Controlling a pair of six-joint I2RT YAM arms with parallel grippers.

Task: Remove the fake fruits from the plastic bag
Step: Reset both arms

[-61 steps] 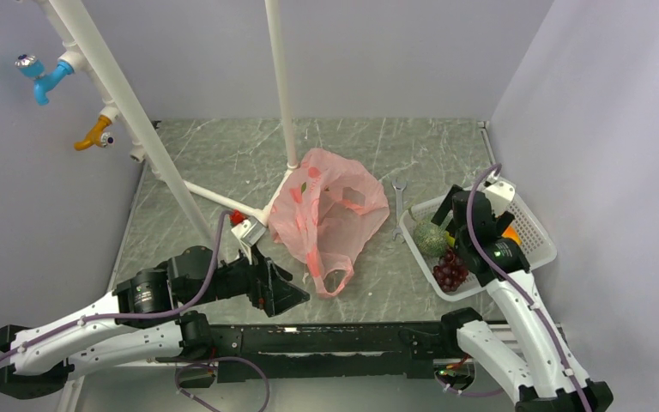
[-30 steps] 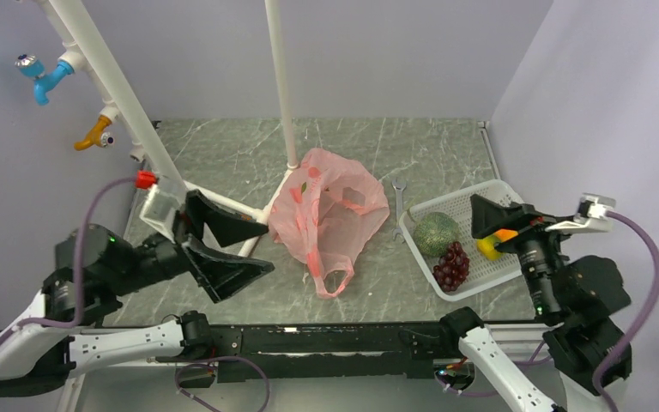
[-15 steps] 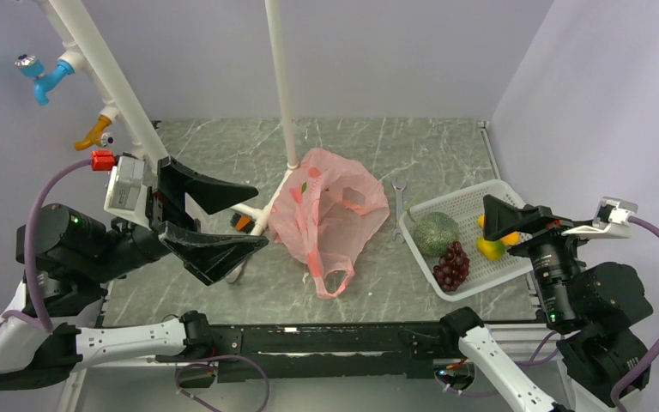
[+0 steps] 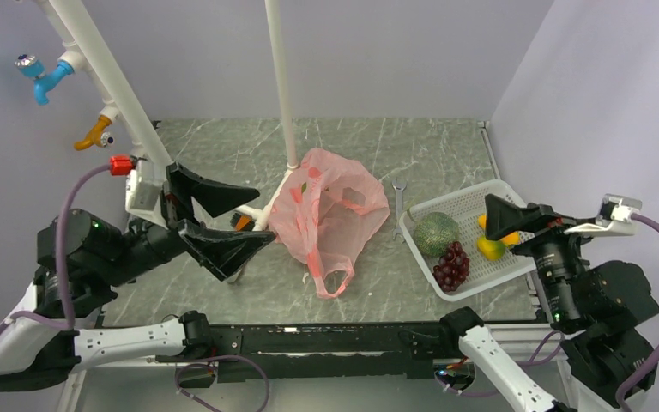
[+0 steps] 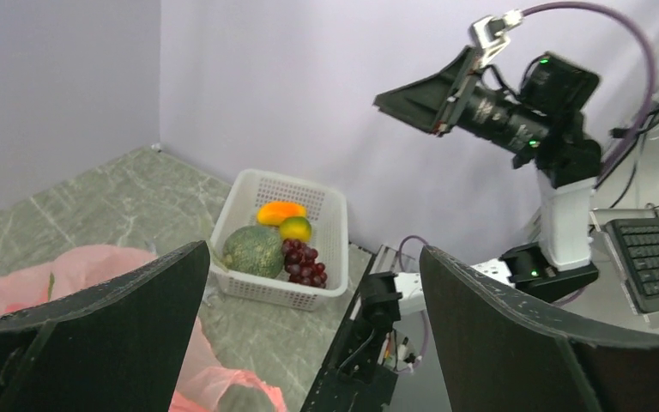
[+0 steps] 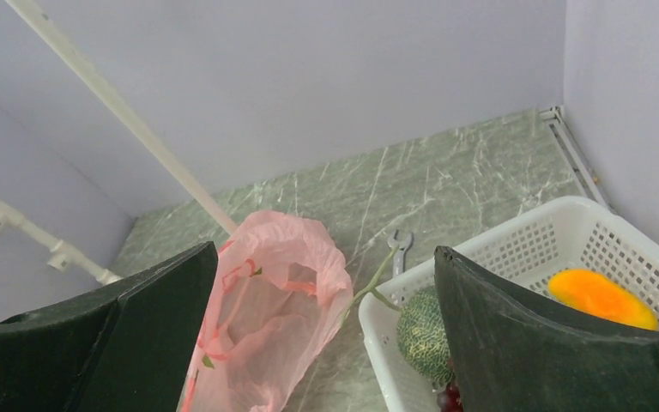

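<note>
The pink plastic bag (image 4: 330,219) lies crumpled mid-table with its mouth open, and no fruit shows inside it. It also shows in the right wrist view (image 6: 266,318). The netted melon (image 4: 435,232), the purple grapes (image 4: 451,266) and a yellow piece (image 4: 489,249) lie in the white mesh basket (image 4: 528,257). The left wrist view shows them there too, with an orange piece (image 5: 279,210). My left gripper (image 4: 264,215) is open and empty, raised left of the bag. My right gripper (image 6: 326,253) is open and empty, raised over the basket's right side.
A small wrench (image 4: 397,197) lies between bag and basket. A white pipe frame (image 4: 137,120) and an upright pole (image 4: 279,86) stand behind the bag. An orange-and-black brush (image 4: 242,221) lies by the pipe. Blue (image 4: 39,77) and yellow (image 4: 94,133) taps hang at the far left. Walls close in on three sides.
Both arms have risen from the table and pulled back. The right gripper has left the basket, where yellow and orange pieces now show. The left gripper has last shifted slightly right.
</note>
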